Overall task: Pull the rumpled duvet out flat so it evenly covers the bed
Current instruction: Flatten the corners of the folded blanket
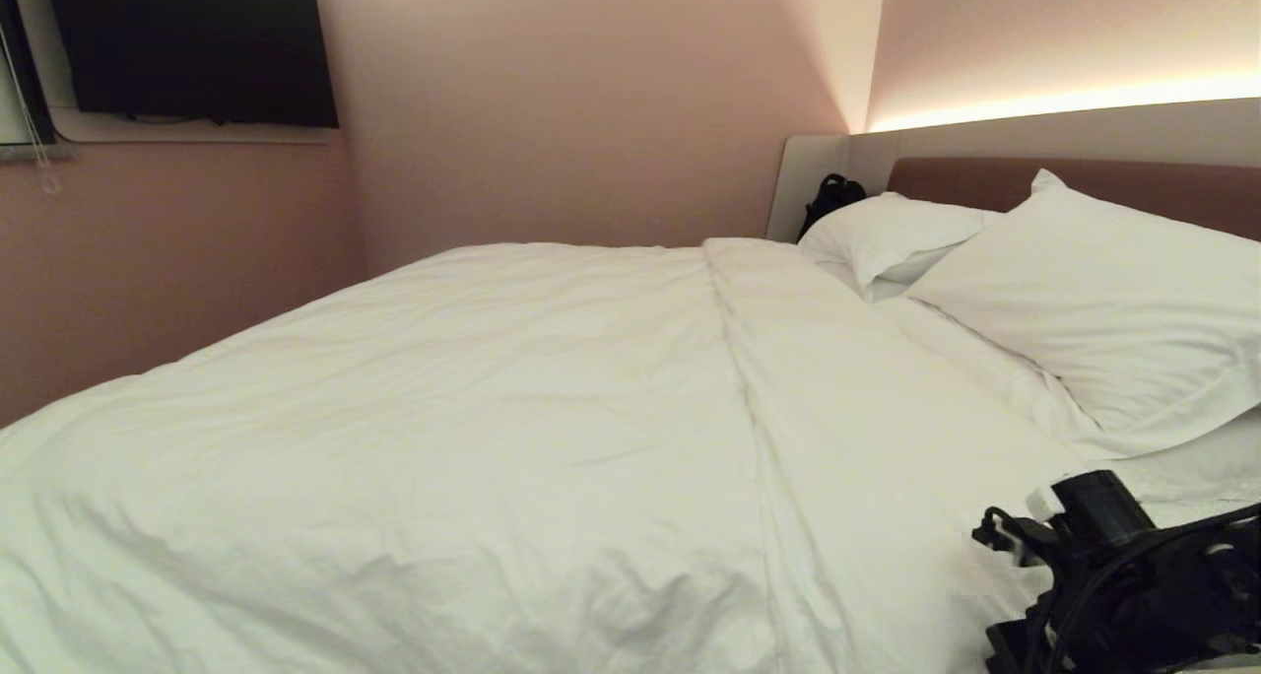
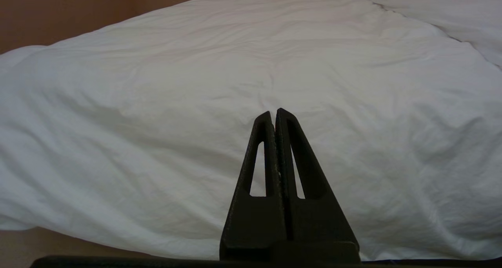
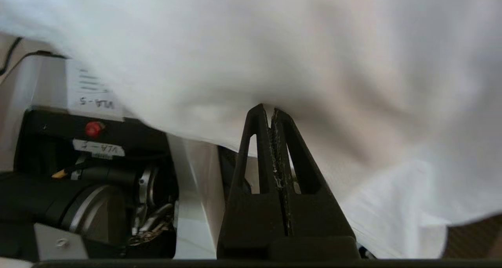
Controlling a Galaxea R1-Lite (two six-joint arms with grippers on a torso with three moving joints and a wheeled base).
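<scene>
While puffy and creased, the duvet (image 1: 473, 438) spreads wide — pillows (image 1: 1094, 329) plump, rectangular.

The duvet (image 1: 512, 428) is seen to be plain white, with no pattern. The two pillows (image 1: 1094, 329) are white too. The headboard (image 1: 1143, 186) is coloured brown, and a pale grey frame (image 1: 837, 167) is set around it. The walls (image 1: 552, 102) are painted a soft pink. A black screen (image 1: 187, 43) is hung far left. The right gripper (image 3: 270, 115) and left gripper (image 2: 273, 117) are black.
</scene>
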